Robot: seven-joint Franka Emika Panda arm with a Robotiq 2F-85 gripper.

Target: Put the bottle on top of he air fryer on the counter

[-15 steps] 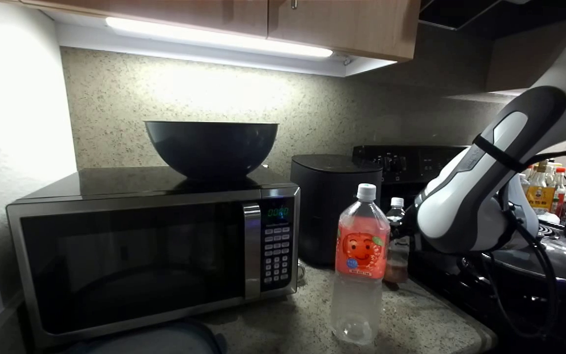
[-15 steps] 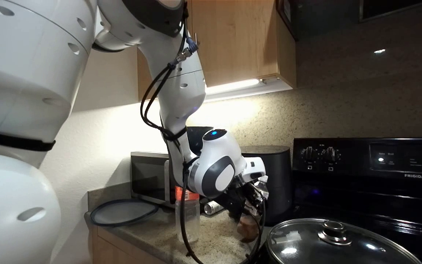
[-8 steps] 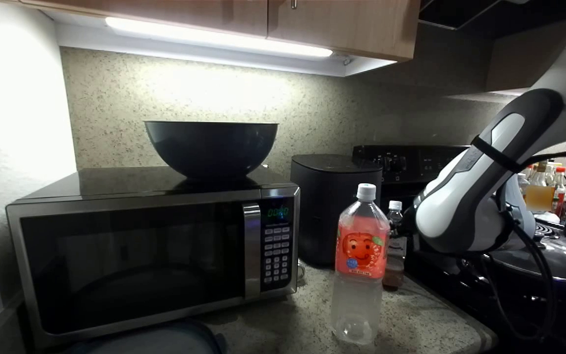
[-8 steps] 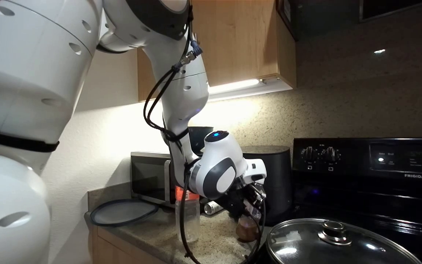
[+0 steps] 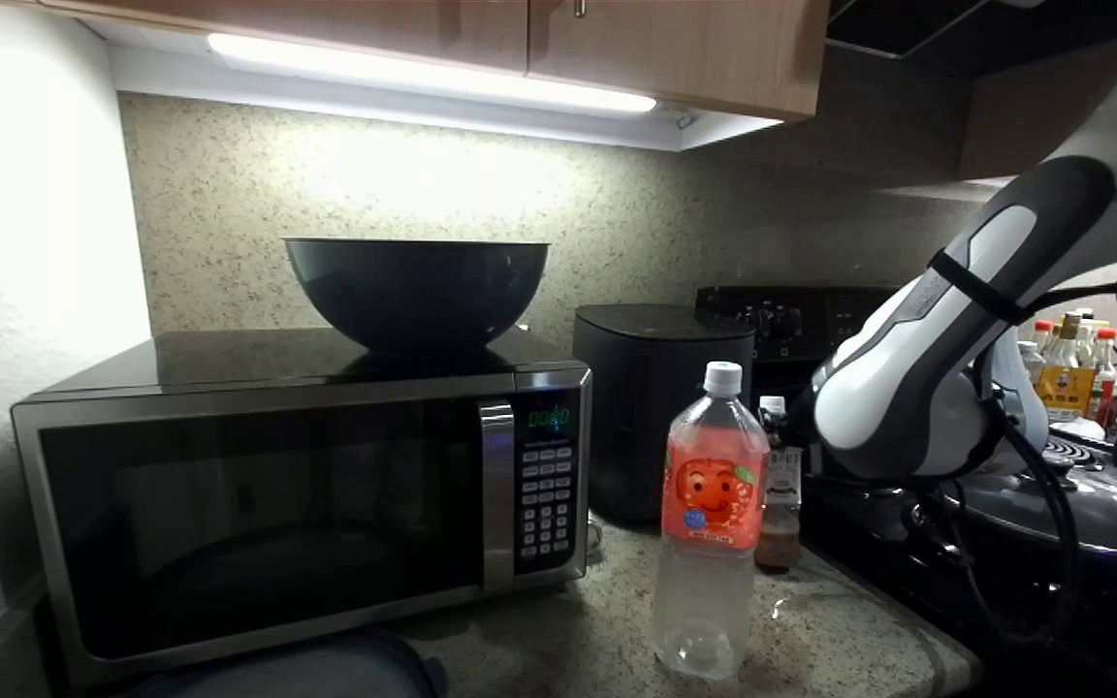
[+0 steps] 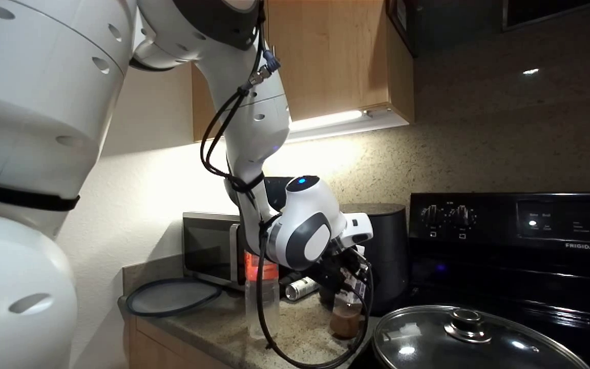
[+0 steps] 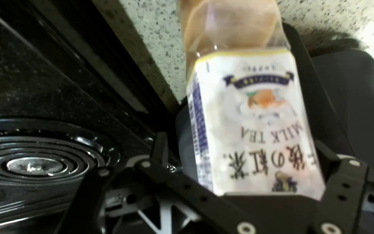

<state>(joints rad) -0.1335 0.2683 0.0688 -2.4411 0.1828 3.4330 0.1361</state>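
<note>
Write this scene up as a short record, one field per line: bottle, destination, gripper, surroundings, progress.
bottle: small clear plastic bottle with a white cap, white label and brown drink; base appears to rest on the grey speckled stone-look counter
destination: rounded boxy black air fryer
gripper: black two-finger gripper, open around the bottle; a gap shows on one side, contact on the other is unclear
surroundings: taller clear plastic bottle with a red label; silver-and-black boxy microwave; dark rounded bowl on the microwave
progress: small bottle not yet on the air fryer
</note>
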